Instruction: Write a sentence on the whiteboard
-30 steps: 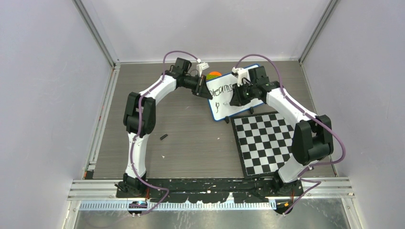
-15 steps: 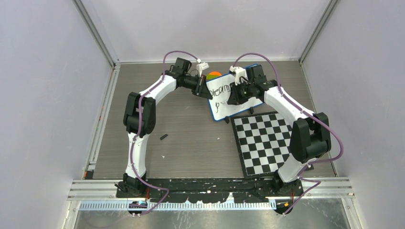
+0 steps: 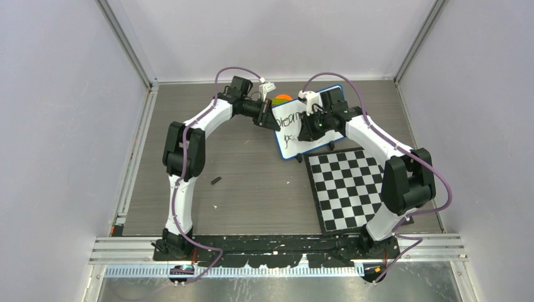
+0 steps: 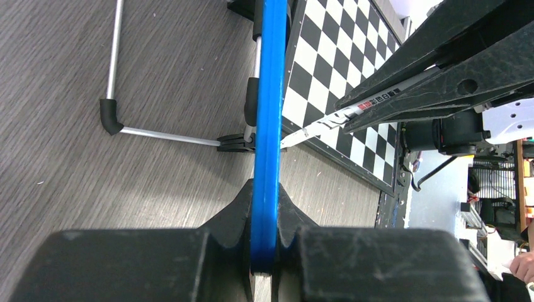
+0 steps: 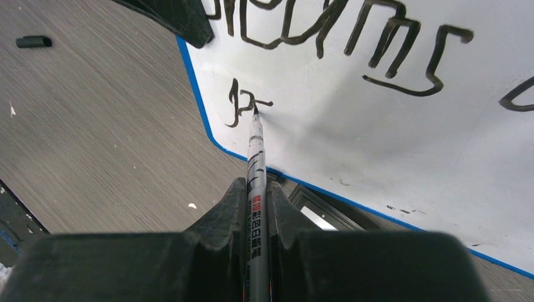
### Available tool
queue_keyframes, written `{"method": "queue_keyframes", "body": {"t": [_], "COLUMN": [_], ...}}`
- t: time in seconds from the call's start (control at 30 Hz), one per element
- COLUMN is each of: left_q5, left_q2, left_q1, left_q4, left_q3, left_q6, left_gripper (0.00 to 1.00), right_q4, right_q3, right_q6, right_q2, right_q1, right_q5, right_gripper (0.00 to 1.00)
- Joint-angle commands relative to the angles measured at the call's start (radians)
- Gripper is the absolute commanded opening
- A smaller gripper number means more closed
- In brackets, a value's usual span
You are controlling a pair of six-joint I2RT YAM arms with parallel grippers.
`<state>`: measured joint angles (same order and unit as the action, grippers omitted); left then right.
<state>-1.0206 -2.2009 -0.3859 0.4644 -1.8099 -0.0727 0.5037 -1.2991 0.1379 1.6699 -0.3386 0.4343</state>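
Note:
The whiteboard (image 3: 295, 146) stands tilted on its feet at the back of the table, its blue rim (image 4: 269, 113) edge-on in the left wrist view. My left gripper (image 3: 272, 121) (image 4: 267, 196) is shut on that rim at the board's left edge. My right gripper (image 3: 307, 130) (image 5: 255, 189) is shut on a silver marker (image 5: 255, 165) whose tip touches the whiteboard (image 5: 378, 145). The sentence (image 5: 340, 31) reads "Dreams" on the upper line. Below it is a "p" (image 5: 239, 104) with a short stroke at the marker tip.
A black-and-white checkered board (image 3: 347, 189) lies flat just in front of the whiteboard on the right. A small black marker cap (image 3: 216, 181) lies on the table to the left. An orange and green object (image 3: 281, 99) sits behind the board. The whiteboard's wire stand (image 4: 116, 69) rests on the table.
My right gripper has shifted left and slightly down along the board with the marker, and a new stroke has appeared beside the "p". The left arm has not moved.

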Motion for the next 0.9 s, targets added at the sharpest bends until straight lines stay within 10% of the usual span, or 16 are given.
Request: {"method": "queue_keyframes", "body": {"t": [0.0, 0.87], "left_q5": [0.0, -0.003], "left_q2": [0.007, -0.001], "left_q1": [-0.003, -0.005], "left_q4": [0.015, 0.013], "left_q3": [-0.016, -0.018], "left_q6": [-0.005, -0.007], "left_gripper": [0.0, 0.0], "right_q4": [0.01, -0.022], "right_q3": [0.011, -0.081], "right_q6": [0.039, -0.006], "right_q2": [-0.022, 0.007], "right_q1": [0.001, 0.003], "right_q5": [-0.028, -0.053], "right_gripper": [0.0, 0.0]}}
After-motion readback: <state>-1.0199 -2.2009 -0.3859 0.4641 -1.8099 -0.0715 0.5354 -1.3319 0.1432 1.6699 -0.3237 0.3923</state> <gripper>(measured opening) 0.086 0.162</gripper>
